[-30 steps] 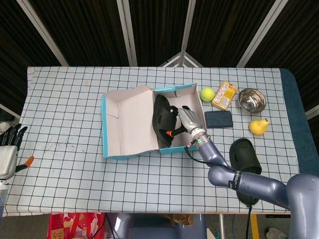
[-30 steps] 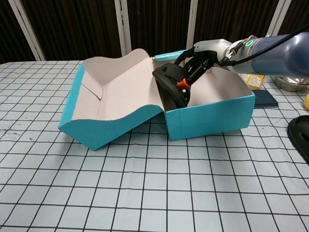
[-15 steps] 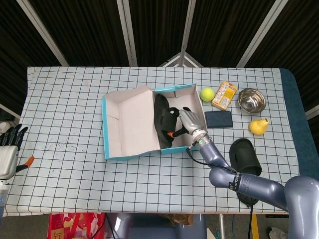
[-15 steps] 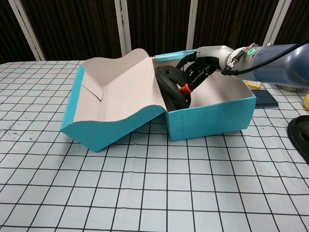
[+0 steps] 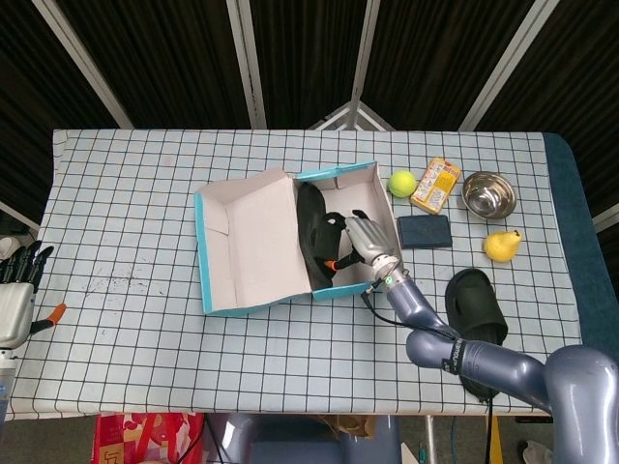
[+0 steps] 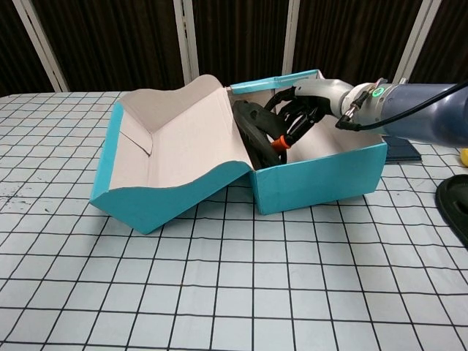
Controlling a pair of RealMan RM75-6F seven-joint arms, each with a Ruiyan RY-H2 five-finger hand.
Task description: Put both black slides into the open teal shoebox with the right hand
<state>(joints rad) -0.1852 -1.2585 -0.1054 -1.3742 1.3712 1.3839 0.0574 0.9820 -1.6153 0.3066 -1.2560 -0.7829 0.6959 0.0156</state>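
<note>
An open teal shoebox (image 5: 334,290) (image 6: 322,181) lies mid-table, its lid flap folded out to the left. One black slide (image 5: 312,230) (image 6: 255,129) stands on edge inside it, leaning against the left wall. My right hand (image 5: 364,237) (image 6: 307,110) reaches into the box and grips that slide by its strap. The second black slide (image 5: 476,302) (image 6: 455,202) lies on the table to the right of the box, near the front edge. My left hand (image 5: 19,280) hangs off the table's left side, holding nothing, fingers apart.
Behind and right of the box sit a tennis ball (image 5: 402,183), a yellow snack packet (image 5: 436,184), a steel bowl (image 5: 488,194), a dark blue case (image 5: 424,231) and a yellow pear (image 5: 501,246). The checkered cloth (image 5: 126,213) covers the table.
The box has barely moved. My right hand has sunk deeper into it with the slide, which now leans lower against the left wall.
</note>
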